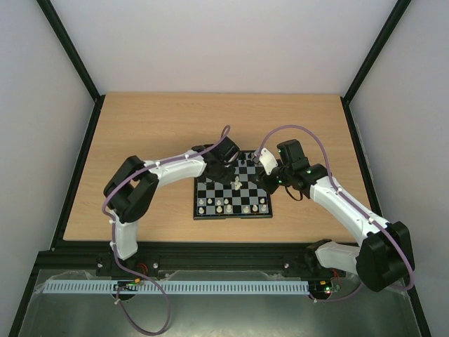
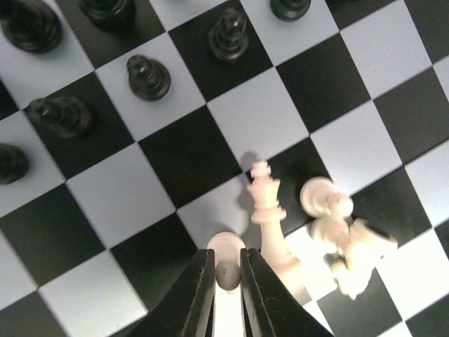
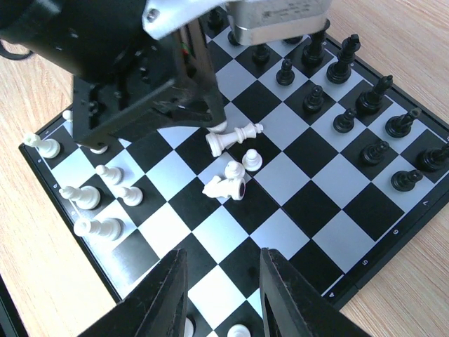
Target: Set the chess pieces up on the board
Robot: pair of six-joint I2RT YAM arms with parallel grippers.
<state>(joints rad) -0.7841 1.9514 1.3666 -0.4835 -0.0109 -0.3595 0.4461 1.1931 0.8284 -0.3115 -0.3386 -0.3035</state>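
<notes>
Three cream-white chess pieces cluster mid-board: a toppled king, another fallen piece and a pawn. They lie just beside the left gripper, whose dark fingers pinch a fourth, a round-headed white pawn. That arm bends in over the glossy checkered board, wrist pointing down. The right gripper hovers over the board's edge, fingers apart.

Light is bright and even from overhead, so I see only soft shadows under the arms on the table. From the left wrist the toppled white pieces are smeared and blown out, like the white pawn pinched in the left gripper. From the right wrist the board is crisp, but the right gripper has dark, soft-edged fingers.
</notes>
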